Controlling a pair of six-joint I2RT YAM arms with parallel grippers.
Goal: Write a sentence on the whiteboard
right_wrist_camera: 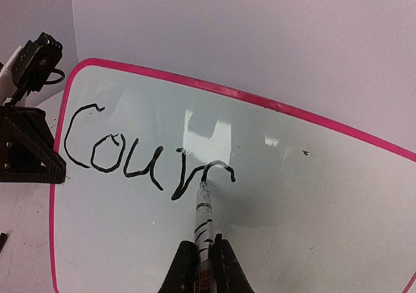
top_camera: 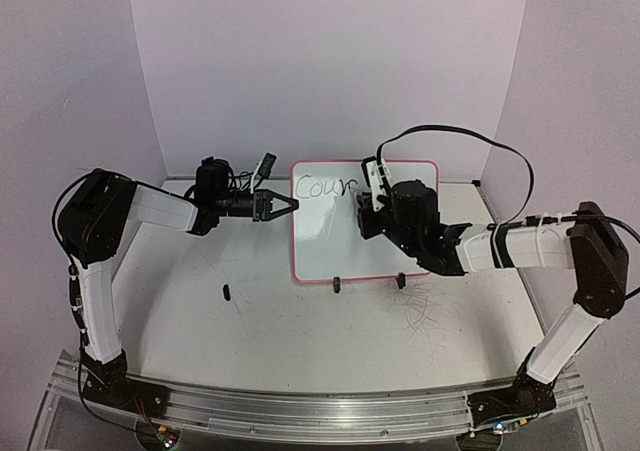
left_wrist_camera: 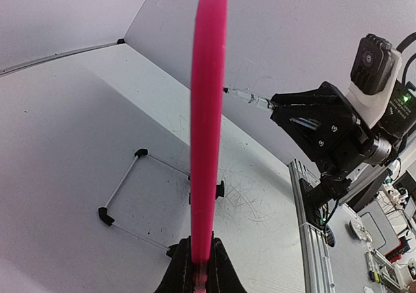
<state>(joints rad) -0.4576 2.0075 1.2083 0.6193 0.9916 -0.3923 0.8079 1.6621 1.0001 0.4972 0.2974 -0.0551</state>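
The whiteboard (top_camera: 340, 246), white with a thin pink frame, stands tilted at the back middle of the table. Black letters reading "Cour" (right_wrist_camera: 123, 153), plus a curved stroke after them, run along its top. My left gripper (top_camera: 291, 204) is shut on the board's left edge, and the pink frame (left_wrist_camera: 208, 111) rises edge-on from between its fingers (left_wrist_camera: 224, 267). My right gripper (right_wrist_camera: 205, 257) is shut on a striped marker (right_wrist_camera: 203, 212), whose tip touches the board at the end of the last stroke. In the top view the right gripper (top_camera: 372, 209) hovers over the board's upper right.
Two black clip feet (top_camera: 338, 284) (top_camera: 401, 282) sit at the board's lower edge. A small black piece (top_camera: 227, 292) lies on the table left of it. Pen scribbles (top_camera: 430, 306) mark the tabletop. A wire stand (left_wrist_camera: 123, 189) lies behind the board. White walls close the back and sides.
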